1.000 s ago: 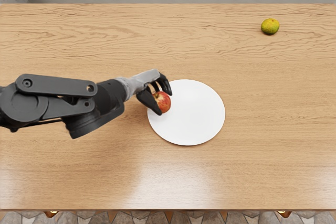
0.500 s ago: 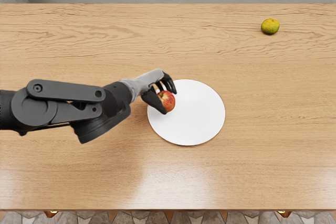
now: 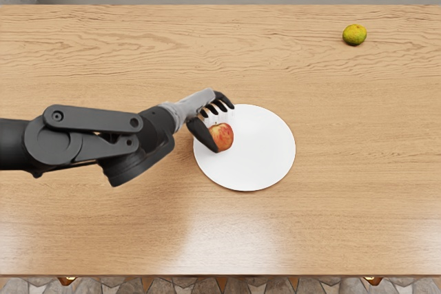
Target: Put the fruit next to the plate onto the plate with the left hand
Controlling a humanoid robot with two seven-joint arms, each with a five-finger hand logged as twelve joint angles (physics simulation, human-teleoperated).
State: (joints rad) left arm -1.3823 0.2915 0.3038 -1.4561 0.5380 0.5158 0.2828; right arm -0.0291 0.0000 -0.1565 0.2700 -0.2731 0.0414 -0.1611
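On plate (image 3: 267, 164): apple (image 3: 222, 137) — just inside left rim.
Left hand (image 3: 209, 119): fingers splayed, gripping nothing, thumb beside apple.
Risk: thumb nudges apple on retreat — it rolls off.

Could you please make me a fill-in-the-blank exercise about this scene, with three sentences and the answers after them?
1. The red apple is at the left part of the white round ____.
2. The hand beside the apple belongs to an arm entering from the picture's ____ edge.
3. The green fruit lies alone near the far ____ corner of the table.
Answers: plate; left; right.
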